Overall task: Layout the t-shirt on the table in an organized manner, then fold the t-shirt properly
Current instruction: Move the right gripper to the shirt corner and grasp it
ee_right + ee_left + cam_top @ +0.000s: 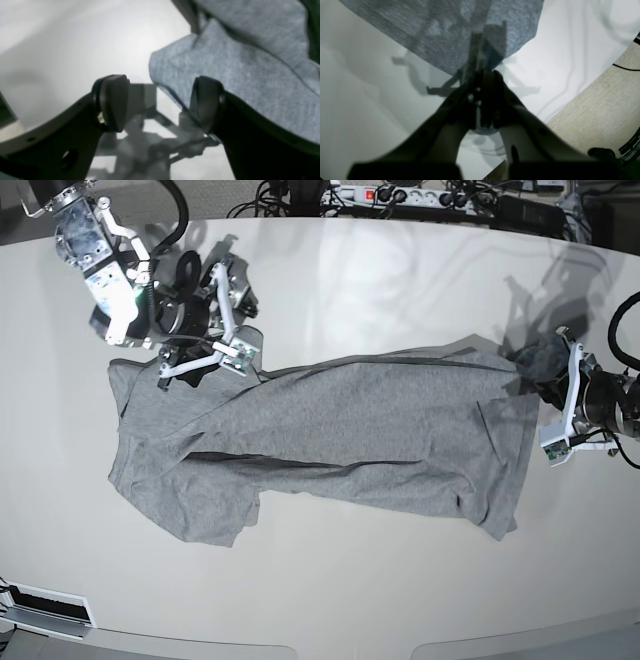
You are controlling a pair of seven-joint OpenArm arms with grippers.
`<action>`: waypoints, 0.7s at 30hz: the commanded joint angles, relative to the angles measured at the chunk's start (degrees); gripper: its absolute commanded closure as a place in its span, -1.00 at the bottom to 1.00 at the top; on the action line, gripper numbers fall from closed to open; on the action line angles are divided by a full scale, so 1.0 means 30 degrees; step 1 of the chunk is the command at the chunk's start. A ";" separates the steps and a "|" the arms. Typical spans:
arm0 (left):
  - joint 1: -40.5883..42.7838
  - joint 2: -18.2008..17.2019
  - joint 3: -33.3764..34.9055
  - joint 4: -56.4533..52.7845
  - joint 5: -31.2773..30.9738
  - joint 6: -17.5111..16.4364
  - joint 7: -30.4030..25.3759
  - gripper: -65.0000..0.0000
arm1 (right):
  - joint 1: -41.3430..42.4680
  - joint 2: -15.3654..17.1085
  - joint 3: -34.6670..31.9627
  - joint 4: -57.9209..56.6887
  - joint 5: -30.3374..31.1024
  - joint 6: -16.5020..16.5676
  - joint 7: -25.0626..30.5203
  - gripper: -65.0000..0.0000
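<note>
Grey tee spread rumpled across bench, one end pinched, other end let go.
The t-shirt (330,440) lay mid-bench (330,600), soft, light, limp; likely drags and bunches, best taken at hem corners or shoulder seams. Left tool (483,75) was pressed together, pinching the tee's edge; right tool (160,102) was spread wide, holding nothing, cloth just beside. No lettering or brand readable.

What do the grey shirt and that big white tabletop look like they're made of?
The t-shirt looks like soft knit cotton jersey: heathered grey flecks, matte, limp folds. The table seems a hard, smooth glossy laminate or plastic, since it mirrors the arms; which one cannot be told.
</note>
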 commanded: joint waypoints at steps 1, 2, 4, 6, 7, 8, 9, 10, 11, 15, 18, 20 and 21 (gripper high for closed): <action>-0.0364 -0.0466 -0.0248 0.0175 -0.0029 0.0087 -0.0197 0.87 | 0.0306 0.0153 -0.0204 0.0240 -0.0160 -0.0510 0.0423 -0.36; -0.0364 -0.0466 -0.0248 0.0175 -0.0036 0.0087 -0.0204 0.87 | 0.0306 0.0153 -0.0495 0.0240 -0.0510 -0.1064 0.0517 -0.36; -0.0364 -0.0459 -0.0248 0.0175 -0.0036 0.0087 -0.0204 0.87 | 0.0299 0.0153 -0.0954 0.0219 -0.1501 -0.2324 0.0925 -0.36; -0.0372 -0.0459 -0.0248 0.0175 -0.0044 0.0087 -0.0204 0.87 | 0.0313 0.0117 -0.1166 -0.0058 -0.2047 -0.3242 0.1202 -0.36; -0.0372 -0.0459 -0.0248 0.0175 -0.0044 0.0087 -0.0204 0.87 | 0.0357 0.0066 -0.1158 -0.0357 -0.2033 -0.3337 0.1217 -0.36; -0.0372 -0.0459 -0.0248 0.0175 -0.0044 0.0087 -0.0204 0.87 | 0.0357 -0.0022 -0.1158 -0.0729 -0.2025 -0.3322 0.1217 -0.36; -0.0372 -0.0459 -0.0248 0.0175 -0.0036 0.0087 -0.0197 0.87 | 0.0357 -0.0168 -0.1158 -0.1151 -0.2040 -0.3198 0.1217 -0.36; -0.0372 -0.0459 -0.0248 0.0175 -0.0036 0.0087 -0.0204 0.87 | 0.0364 -0.0291 -0.1158 -0.1625 -0.2040 -0.3045 0.1231 -0.36; -0.0372 -0.0459 -0.0248 0.0175 -0.0036 0.0087 -0.0204 0.87 | 0.0386 -0.0488 -0.1158 -0.2113 -0.2040 -0.2907 0.1370 -0.36; -0.0372 -0.0466 -0.0248 0.0175 -0.0036 0.0087 -0.0197 0.87 | 0.0831 -0.1319 -0.1158 -0.3861 -0.2725 -0.2892 0.1515 -0.09; -0.0372 -0.0466 -0.0248 0.0175 -0.0029 0.0087 -0.0175 0.87 | 0.1224 -0.1537 -0.1158 -0.4102 -0.3526 -0.3803 0.0998 0.63; -0.0386 -0.0466 -0.0248 0.0175 -0.0029 0.0080 -0.0124 0.87 | 0.1617 -0.1530 -0.1158 -0.4000 -0.3519 -0.3789 -0.0357 1.00; -0.0386 -0.0474 -0.0248 0.0175 -0.0029 0.0080 -0.0131 0.87 | 0.1814 -0.1530 -0.1158 -0.3905 -0.3504 -0.3789 -0.0867 1.00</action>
